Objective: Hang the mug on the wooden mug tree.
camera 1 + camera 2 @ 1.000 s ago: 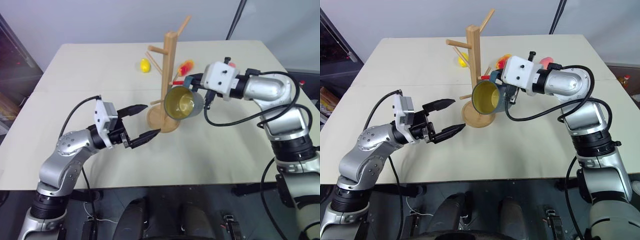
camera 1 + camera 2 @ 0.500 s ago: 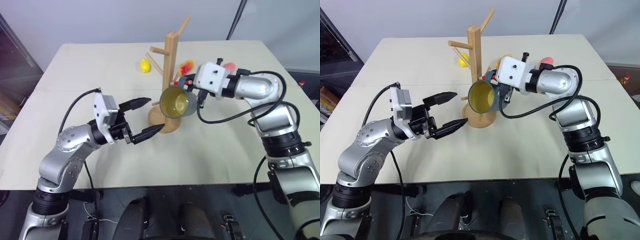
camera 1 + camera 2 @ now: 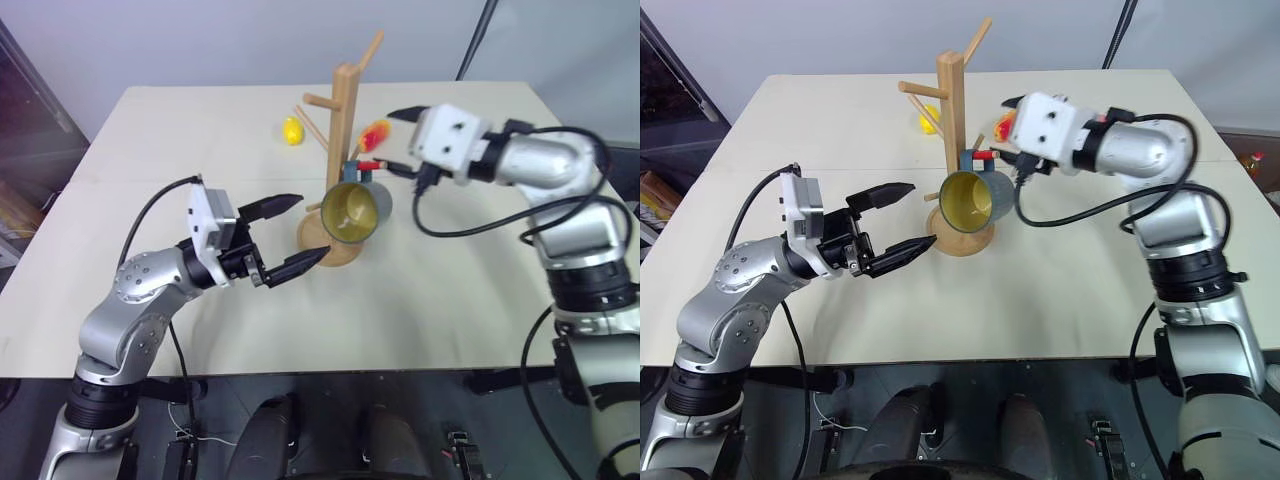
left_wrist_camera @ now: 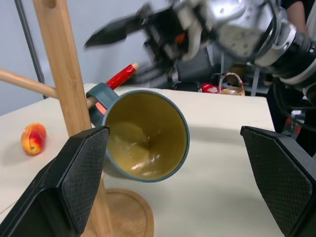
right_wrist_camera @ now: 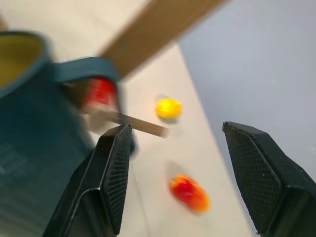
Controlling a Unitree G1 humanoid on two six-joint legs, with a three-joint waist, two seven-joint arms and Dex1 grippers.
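Right gripper (image 3: 395, 140) let go; mug (image 3: 355, 209) hangs on peg.

Glossy, seemingly ceramic mug (image 3: 355, 211); pale-wood mug tree (image 3: 344, 120)

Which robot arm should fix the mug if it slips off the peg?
Probably the right. The right gripper is open just beside the mug, by its handle on the wooden mug tree. The left gripper, also open, sits lower, near the base.
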